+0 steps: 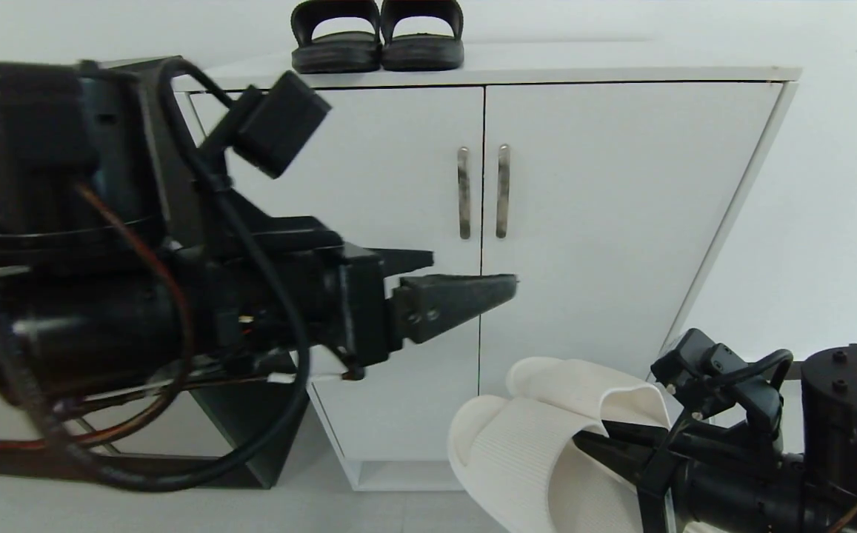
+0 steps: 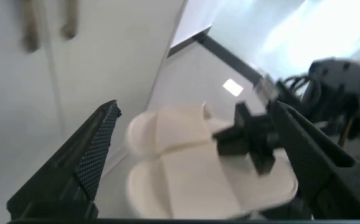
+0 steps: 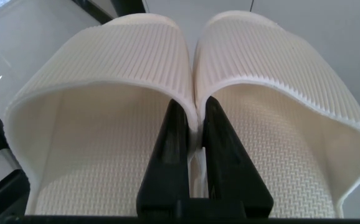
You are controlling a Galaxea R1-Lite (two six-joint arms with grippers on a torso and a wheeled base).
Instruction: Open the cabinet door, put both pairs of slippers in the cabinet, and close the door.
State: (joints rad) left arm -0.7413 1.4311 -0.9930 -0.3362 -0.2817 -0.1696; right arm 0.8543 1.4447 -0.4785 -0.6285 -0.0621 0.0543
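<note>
Cropped by the head view's upper edge: the backs of the black slippers (image 1: 377, 46) on the cabinet top (image 1: 584, 63). Hidden behind the left arm: much of the left cabinet door (image 1: 398, 163). Cut off along the bottom edge and partly covered by the right arm: the white slippers (image 1: 532, 444). Buried under their straps in the right wrist view: tips of the right gripper (image 3: 194, 124). Blurred and clipped in the left wrist view: the door handles (image 2: 28, 25).
</note>
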